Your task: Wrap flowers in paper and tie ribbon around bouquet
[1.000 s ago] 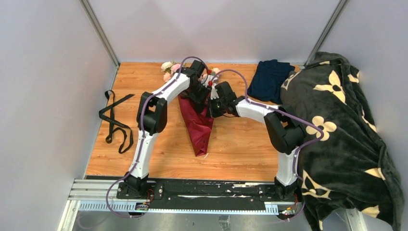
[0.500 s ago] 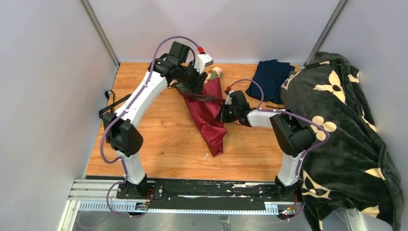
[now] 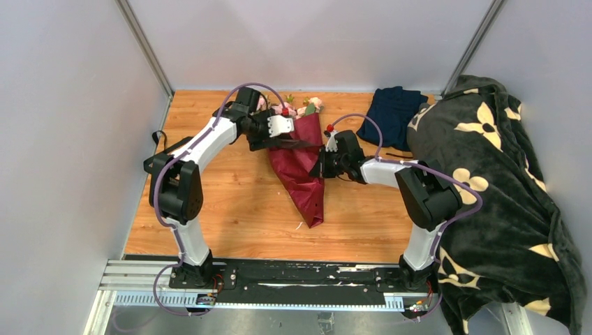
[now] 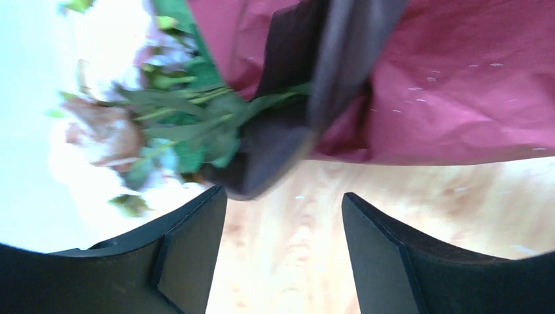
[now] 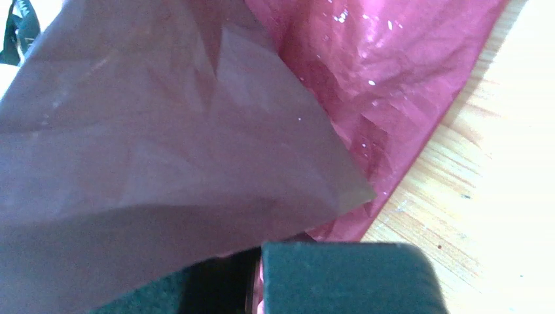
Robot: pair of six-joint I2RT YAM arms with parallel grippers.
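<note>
The burgundy paper [image 3: 301, 174] lies as a loose cone on the wooden table, its tip toward the arms. The pink and cream flowers [image 3: 308, 106] poke out at its far end. In the left wrist view the green stems of the flowers [image 4: 190, 124] run under a dark maroon fold of the paper [image 4: 451, 98]. My left gripper [image 3: 283, 138] hovers by the cone's upper left edge, open, with only wood between its fingers [image 4: 190, 252]. My right gripper [image 3: 322, 165] is shut on the paper's right edge [image 5: 196, 150]. The black ribbon [image 3: 162, 137] lies at the far left, mostly behind the left arm.
A folded navy cloth [image 3: 391, 115] lies at the back right. A dark blanket [image 3: 489, 188] with cream flower shapes is heaped along the right side. Grey walls enclose the table on the left, back and right.
My left gripper has opened and let go of the paper, then moved from above the flowers to the cone's upper left edge. The cone shifted right earlier; my right gripper stays shut on it.
</note>
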